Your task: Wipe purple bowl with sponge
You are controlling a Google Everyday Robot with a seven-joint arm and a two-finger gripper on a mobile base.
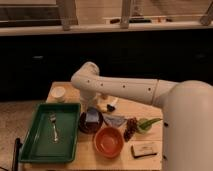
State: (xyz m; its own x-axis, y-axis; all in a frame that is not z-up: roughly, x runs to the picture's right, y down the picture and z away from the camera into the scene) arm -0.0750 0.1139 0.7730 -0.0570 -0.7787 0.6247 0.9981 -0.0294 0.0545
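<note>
The purple bowl is dark and round and stands on the wooden table just right of the green tray. A blue-grey sponge lies in it. My arm comes in from the right, bends at a white elbow and reaches down. The gripper is right above the sponge at the bowl's far side and seems to touch it. The wrist hides how it holds the sponge.
A green tray with a fork is at the left. A white cup stands at the back left. An orange bowl, dark grapes, a green item, a blue-grey packet and a pale block lie to the right.
</note>
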